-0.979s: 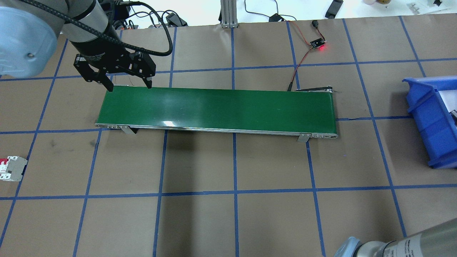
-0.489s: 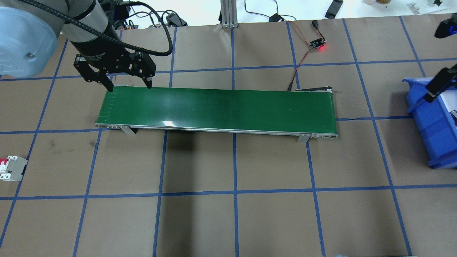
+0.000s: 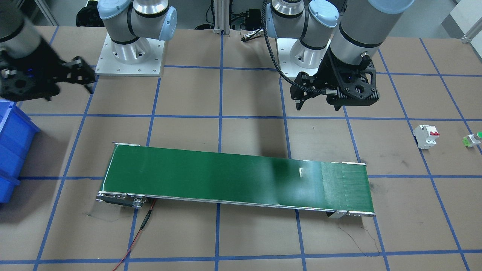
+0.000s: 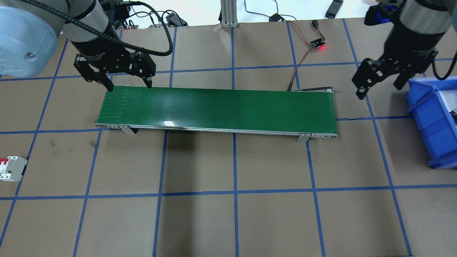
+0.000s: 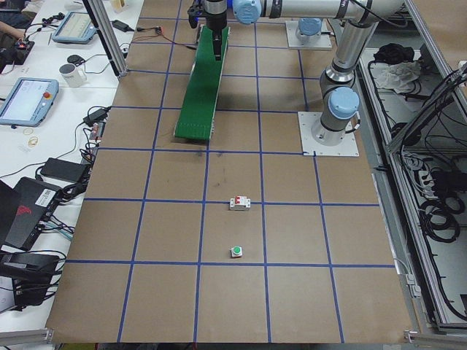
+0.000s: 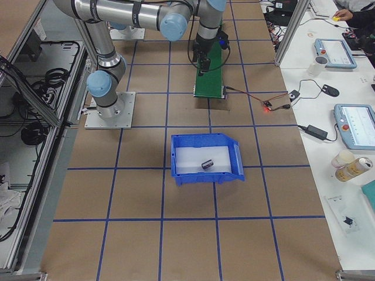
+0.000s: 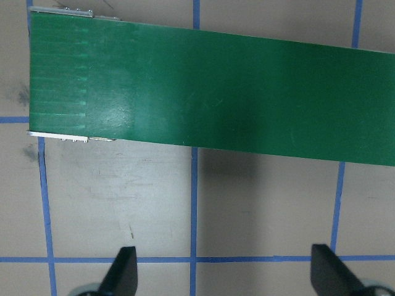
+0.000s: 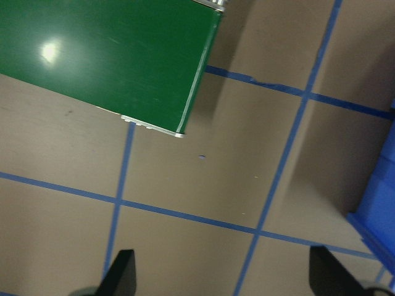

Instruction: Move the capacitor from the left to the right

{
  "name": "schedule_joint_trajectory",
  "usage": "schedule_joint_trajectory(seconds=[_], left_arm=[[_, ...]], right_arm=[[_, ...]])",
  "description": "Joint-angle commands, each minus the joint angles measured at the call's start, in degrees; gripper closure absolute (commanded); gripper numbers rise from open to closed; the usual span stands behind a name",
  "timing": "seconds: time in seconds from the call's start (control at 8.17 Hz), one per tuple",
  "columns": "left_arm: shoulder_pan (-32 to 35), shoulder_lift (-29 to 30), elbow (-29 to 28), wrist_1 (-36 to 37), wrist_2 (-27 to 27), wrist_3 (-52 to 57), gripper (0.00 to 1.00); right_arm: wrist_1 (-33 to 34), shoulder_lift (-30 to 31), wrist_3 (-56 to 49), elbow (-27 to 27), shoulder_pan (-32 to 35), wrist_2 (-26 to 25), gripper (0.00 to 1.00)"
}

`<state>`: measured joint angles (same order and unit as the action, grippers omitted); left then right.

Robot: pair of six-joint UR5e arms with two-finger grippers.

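Once only, in the right-end view, made out the capacitor (image 6: 207, 164) plainly: lay loose on the pale floor of the blue bin (image 6: 206, 177), touched by no fingers. Judged the move as good as finished, since the bin stood past the right end of the green conveyor belt (image 4: 221, 107), just where a piece sent from the left ought to have landed.

Found the right gripper (image 4: 379, 91) in the upper right of the overhead frame, hanging over bare desk (image 4: 232, 214) between the belt's end and the bin. Held its fingers spread wide with nothing between them; confirmed by its wrist view, both tips low in the frame and only brown paper between. Read that wide, empty spread beside the bin as fitting a delivery made, not one pending.

Found the left gripper (image 4: 130, 86) in the upper left of the overhead frame, raised by the belt's left end; could not tell whether right over the belt or just beside it. Showed fingers also wide apart and empty. Took that station for the loading end, a sensible place to wait for a next piece.

Noted, at the right of the front-facing frame, a white circuit breaker (image 3: 425, 136) with red switches and a green-capped push button (image 3: 472, 140), well apart from the belt; counted neither as part of this job.
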<state>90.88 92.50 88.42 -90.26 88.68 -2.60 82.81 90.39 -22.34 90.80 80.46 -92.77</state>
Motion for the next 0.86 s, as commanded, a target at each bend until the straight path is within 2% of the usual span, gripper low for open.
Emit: schedule_joint_trajectory(seconds=[0.0,0.73], left_arm=[[0.0,0.0,0.0,0.0,0.0,0.1,0.00],[0.0,0.0,0.0,0.0,0.0,0.1,0.00]], right_arm=[[-2.3,1.1,14.8,0.0,9.9,1.3,0.00],[-1.9,1.2,17.0,0.3,11.1,1.5,0.00]])
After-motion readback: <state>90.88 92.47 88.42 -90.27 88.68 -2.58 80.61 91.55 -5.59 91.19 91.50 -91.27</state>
